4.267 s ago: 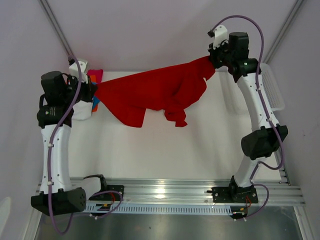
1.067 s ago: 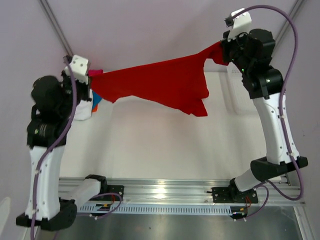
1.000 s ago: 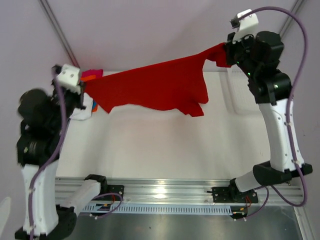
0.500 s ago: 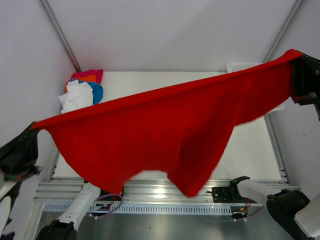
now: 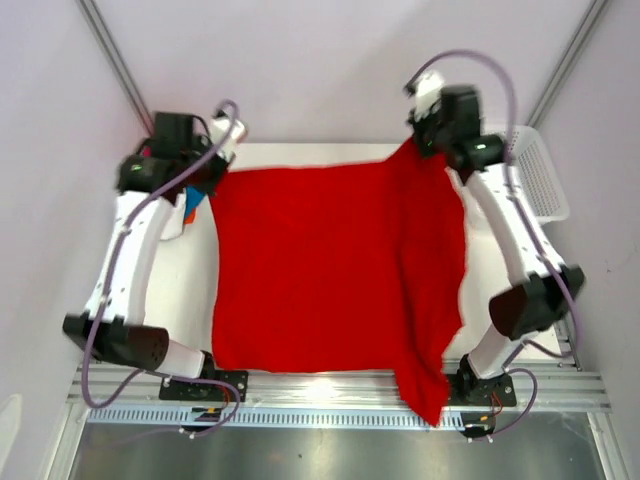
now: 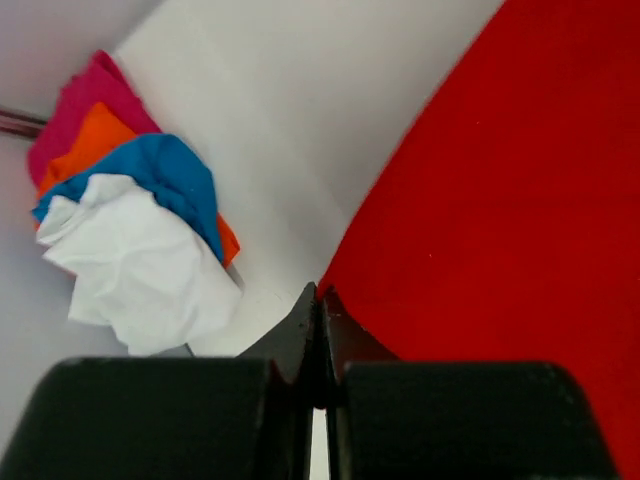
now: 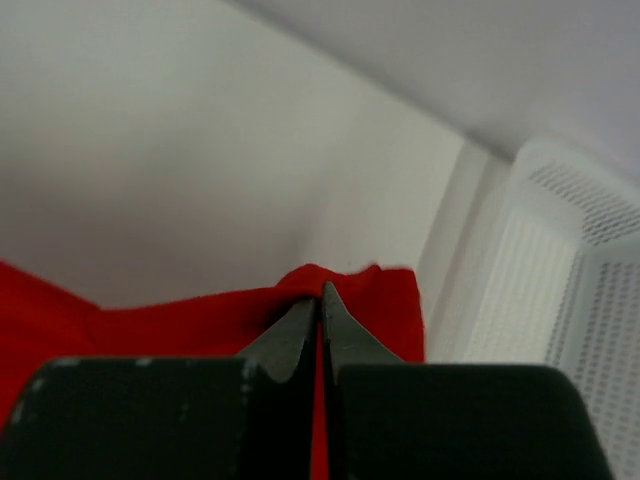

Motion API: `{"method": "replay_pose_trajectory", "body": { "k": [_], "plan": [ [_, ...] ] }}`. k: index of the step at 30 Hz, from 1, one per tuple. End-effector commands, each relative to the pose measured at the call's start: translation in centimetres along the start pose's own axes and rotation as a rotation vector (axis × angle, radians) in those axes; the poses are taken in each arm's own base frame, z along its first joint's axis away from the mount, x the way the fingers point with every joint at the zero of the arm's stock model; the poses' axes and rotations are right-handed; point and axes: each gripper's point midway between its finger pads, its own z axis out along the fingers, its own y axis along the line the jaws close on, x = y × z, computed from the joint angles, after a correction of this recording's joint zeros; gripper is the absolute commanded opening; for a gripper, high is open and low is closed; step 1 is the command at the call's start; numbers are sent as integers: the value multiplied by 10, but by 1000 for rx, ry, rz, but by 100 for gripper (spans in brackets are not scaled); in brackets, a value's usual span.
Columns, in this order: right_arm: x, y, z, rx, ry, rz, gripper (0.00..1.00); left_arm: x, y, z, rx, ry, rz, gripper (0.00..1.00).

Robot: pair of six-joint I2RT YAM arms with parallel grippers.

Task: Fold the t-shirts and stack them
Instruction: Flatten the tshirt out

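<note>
The left pincer (image 6: 318,302) is clamped tight on the far left corner of the red t-shirt (image 5: 320,270), and the right pincer (image 7: 320,300) is clamped the same way on the far right corner, where a small bunch of cloth puckers at its tips. From those two corners the shirt lies spread toward the near side of the white tabletop (image 5: 190,290). Its left part is flat. Its right part is doubled over in a long fold, with a flap trailing over the metal rail (image 5: 300,385) at the near edge. The step in hand looks like laying the shirt flat for folding. To do it well, lower both corners together and level, with the far edge taut between them so no slack bunches there. Release only when the cloth rests on the tabletop. The right-hand fold and the overhanging flap will likely need drawing out before any fold is made. Keep the left corner clear of the pile of other shirts (image 6: 140,230) just beside it, and the right corner clear of the basket (image 5: 540,180).
</note>
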Motion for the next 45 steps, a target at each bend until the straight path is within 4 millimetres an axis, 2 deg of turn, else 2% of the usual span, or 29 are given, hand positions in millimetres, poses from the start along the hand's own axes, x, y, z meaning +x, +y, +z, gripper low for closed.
{"method": "replay_pose_trajectory", "body": {
  "k": [1, 2, 3, 4, 6, 7, 10, 12, 13, 21, 23, 25, 26, 27, 28, 29, 31, 32, 33, 34, 37, 38, 39, 40, 41, 42, 43, 44, 45],
  "plan": [
    [58, -3, 42, 48, 97, -114, 0, 41, -5, 42, -8, 123, 140, 0],
    [61, -5, 56, 76, 68, -139, 0, 40, 0, 57, -39, 106, 157, 0],
    [86, -5, 75, 82, 118, -163, 0, 45, 1, 67, -41, 119, 168, 0],
    [105, -10, 85, 110, 158, -215, 0, 79, -4, 91, -28, 214, 183, 0],
    [151, -8, 116, 109, 220, -260, 0, 87, 5, 113, -80, 233, 205, 0],
    [167, -15, 124, 114, 250, -284, 0, 108, 0, 130, -59, 284, 219, 0],
    [199, -24, 150, 120, 298, -302, 0, 117, 7, 159, -90, 314, 230, 0],
    [200, -30, 162, 134, 293, -299, 0, 118, 12, 170, -117, 314, 233, 0],
    [212, -30, 170, 131, 313, -299, 0, 116, 14, 174, -126, 307, 230, 0],
    [216, -28, 207, 161, 271, -300, 0, 109, 32, 211, -233, 244, 222, 0],
    [215, -31, 216, 186, 249, -305, 0, 92, 45, 216, -304, 173, 219, 0],
    [203, -38, 225, 227, 212, -314, 0, 89, 53, 220, -351, 150, 223, 0],
    [207, -37, 233, 232, 212, -322, 0, 74, 62, 223, -404, 90, 219, 0],
    [205, -40, 236, 243, 206, -336, 0, 74, 67, 227, -427, 84, 231, 1],
    [204, -44, 240, 264, 201, -345, 11, 69, 78, 225, -491, 60, 232, 5],
    [203, -45, 248, 277, 195, -354, 41, 51, 93, 223, -577, -22, 236, 24],
    [189, -54, 256, 342, 140, -389, 73, 47, 110, 222, -678, -66, 245, 72],
    [188, -64, 254, 411, 142, -402, 96, 44, 124, 215, -756, -72, 279, 99],
    [195, -66, 259, 441, 150, -428, 99, 27, 137, 204, -857, -156, 274, 99],
    [187, -71, 260, 481, 121, -422, 99, 31, 141, 210, -884, -147, 293, 99],
    [176, -85, 250, 529, 127, -365, 99, 31, 151, 205, -950, -139, 324, 99],
    [173, -83, 245, 517, 129, -341, 99, 20, 152, 191, -962, -173, 314, 99],
    [153, -82, 232, 476, 100, -311, 99, 38, 139, 192, -913, -152, 315, 99],
    [163, -71, 222, 392, 161, -264, 99, 38, 131, 186, -869, -164, 305, 99],
    [160, -44, 219, 219, 154, -253, 99, 21, 114, 164, -775, -267, 264, 99],
    [167, -28, 207, 137, 194, -246, 99, 31, 92, 163, -676, -271, 261, 99],
    [157, -6, 181, 59, 216, -256, 99, 40, 70, 160, -570, -249, 279, 99],
    [157, 14, 168, -19, 226, -312, 99, 27, 45, 134, -528, -320, 314, 99],
    [188, 41, 151, -97, 304, -351, 99, 33, 22, 130, -475, -332, 352, 99]
  ]
}}
